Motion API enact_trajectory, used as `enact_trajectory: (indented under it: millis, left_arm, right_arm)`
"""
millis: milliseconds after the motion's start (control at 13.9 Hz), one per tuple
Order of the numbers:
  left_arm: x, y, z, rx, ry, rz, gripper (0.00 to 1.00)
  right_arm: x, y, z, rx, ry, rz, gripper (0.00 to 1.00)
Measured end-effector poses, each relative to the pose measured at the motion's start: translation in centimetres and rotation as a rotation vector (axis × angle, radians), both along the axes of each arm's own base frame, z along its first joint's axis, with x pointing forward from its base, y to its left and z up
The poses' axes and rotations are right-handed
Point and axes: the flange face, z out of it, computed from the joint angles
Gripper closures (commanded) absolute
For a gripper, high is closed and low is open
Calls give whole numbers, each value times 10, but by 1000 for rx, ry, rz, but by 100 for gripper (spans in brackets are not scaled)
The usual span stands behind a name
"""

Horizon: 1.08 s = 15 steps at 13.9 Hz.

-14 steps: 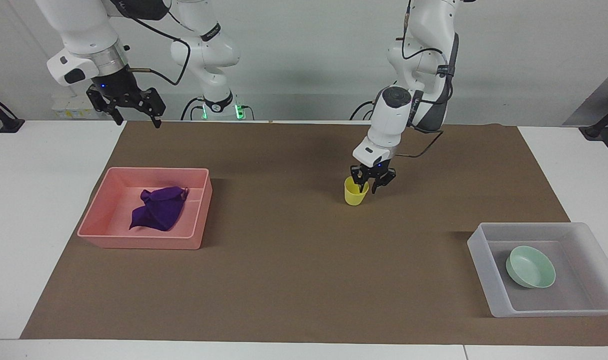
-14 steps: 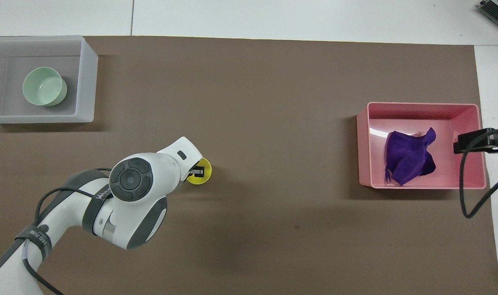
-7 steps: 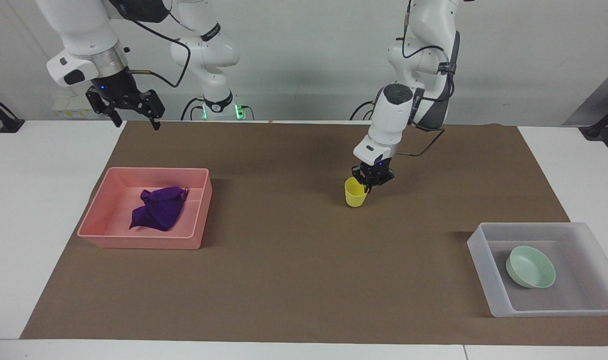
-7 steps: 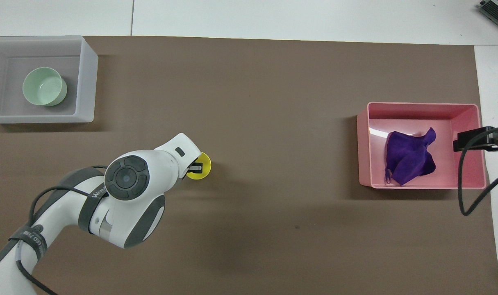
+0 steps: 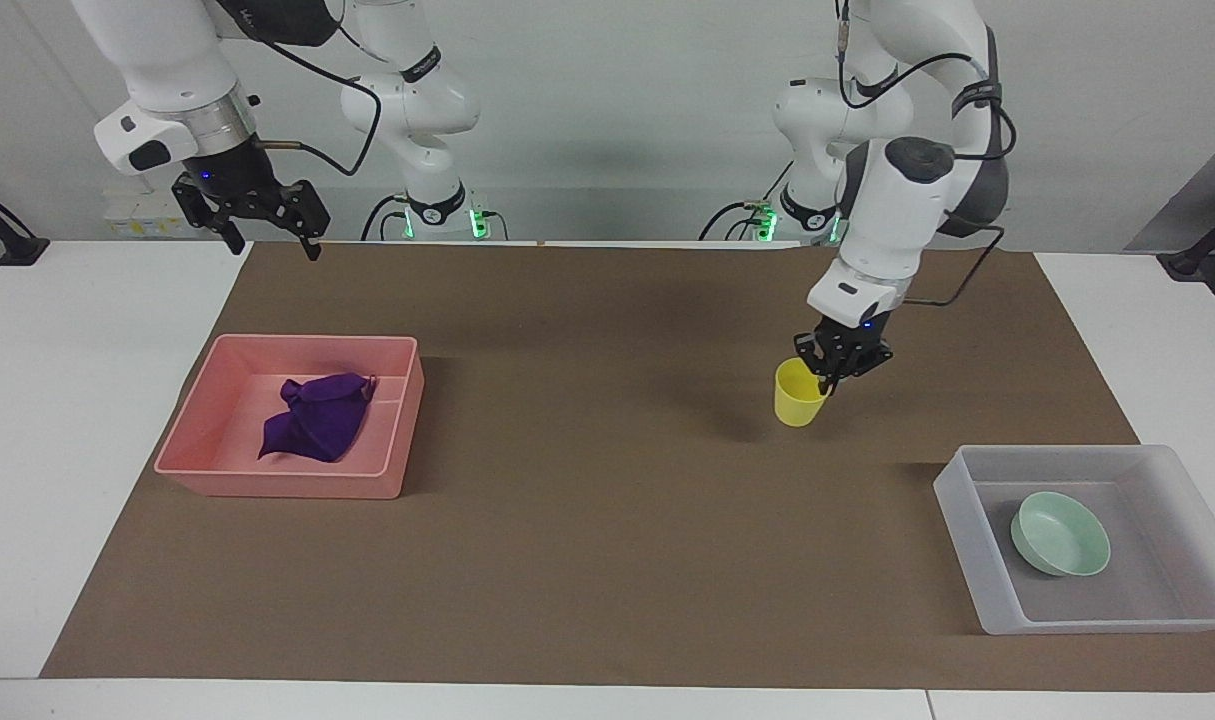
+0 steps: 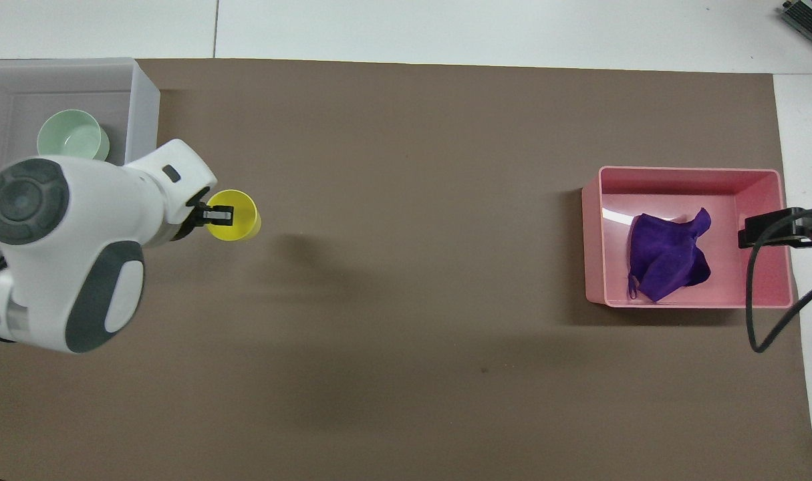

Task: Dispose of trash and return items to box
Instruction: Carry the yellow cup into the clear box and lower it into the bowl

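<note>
Over the brown mat (image 5: pixel 587 520), your left gripper (image 5: pixel 825 382) pinches the yellow cup (image 5: pixel 797 394) aloft near the box (image 5: pixel 967 545); right gripper (image 5: pixel 267 240) waits wide.

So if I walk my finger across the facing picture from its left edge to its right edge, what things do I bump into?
Right pincer → pink tray → purple rag → yellow cup → left pincer, shut on the cup's rim → clear box → green bowl.
</note>
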Motion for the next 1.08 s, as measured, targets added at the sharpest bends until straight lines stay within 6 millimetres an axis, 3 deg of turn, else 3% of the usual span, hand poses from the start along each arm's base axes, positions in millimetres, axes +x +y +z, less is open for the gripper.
enact_trajectory:
  millis: [215, 358, 645, 932, 1075]
  left_arm:
    - [38, 74, 41, -43, -28, 29, 100]
    - [61, 128, 51, -55, -57, 78, 100]
    - [100, 213, 42, -75, -88, 123, 100]
    - [125, 263, 28, -67, -107, 132, 100]
    - [135, 285, 10, -62, -97, 115, 100]
  right_arm:
    - [-2, 0, 1, 0, -1, 0, 0]
    - [-2, 0, 0, 0, 0, 0, 0]
    - [-2, -2, -1, -1, 2, -4, 0]
    - [-1, -4, -2, -2, -8, -7, 0]
    - [-1, -4, -3, -2, -7, -7, 0]
